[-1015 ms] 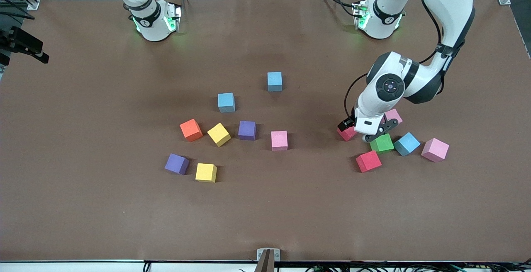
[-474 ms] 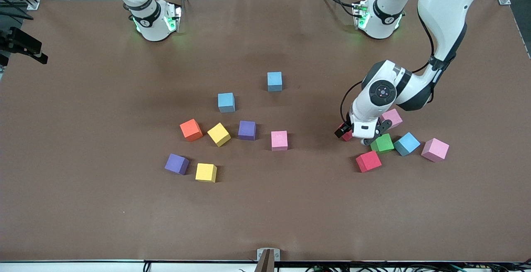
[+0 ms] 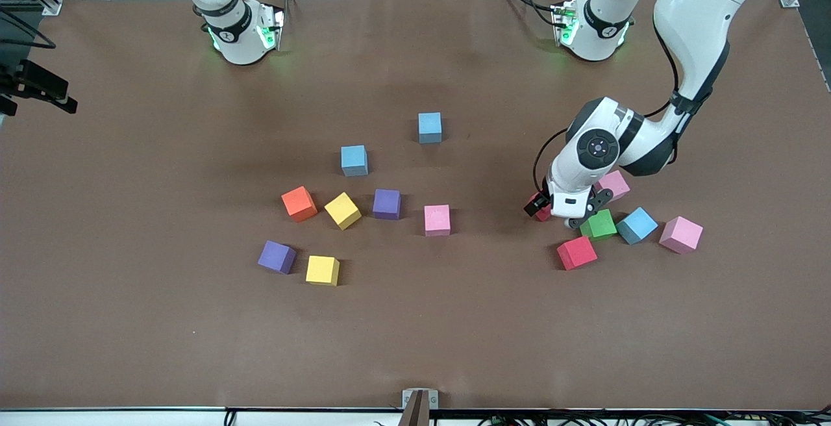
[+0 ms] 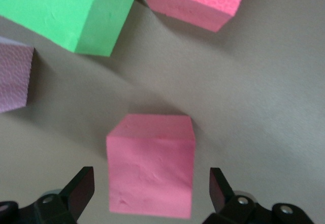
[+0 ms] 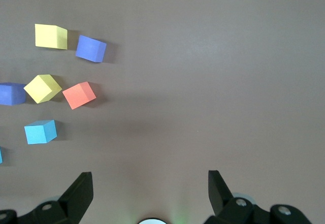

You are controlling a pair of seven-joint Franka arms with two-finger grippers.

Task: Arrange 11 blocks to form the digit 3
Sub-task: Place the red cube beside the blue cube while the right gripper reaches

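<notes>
Red block [image 4: 151, 165] sits between the open left gripper's [image 4: 151, 196] fingers.

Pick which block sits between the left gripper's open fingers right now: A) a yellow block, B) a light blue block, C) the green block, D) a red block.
D. The left wrist view shows the left gripper open with its fingers on either side of a red block, not yet closed on it; the green block lies off to one side.
</notes>
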